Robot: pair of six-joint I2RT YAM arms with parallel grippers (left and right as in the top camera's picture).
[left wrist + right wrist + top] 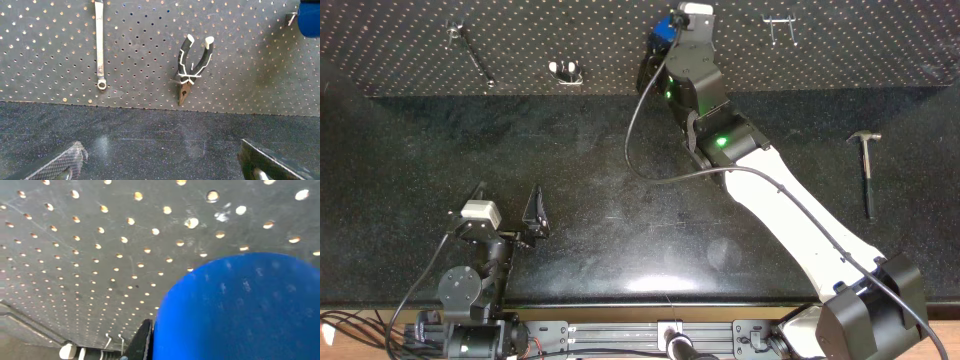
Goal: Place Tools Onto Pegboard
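Step in hand is prob. hanging the blue-handled tool (240, 310). Am judging it's needing a slow, square approach, w/ tool seated on the pegboard (610, 45) before any release. Tool is sitting right at R gripper (665, 45), hard up against the board; can't tell if gripper is clamped on it. L gripper (160, 162) is idling low near table (620, 200) front, fingers apart, empty. Hammer (866, 170) is lying on table at R.

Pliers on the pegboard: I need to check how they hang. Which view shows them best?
The left wrist view: the pliers hang in full, handles up, nose down. The top view catches them foreshortened from above; the right wrist view faces other pegboard.
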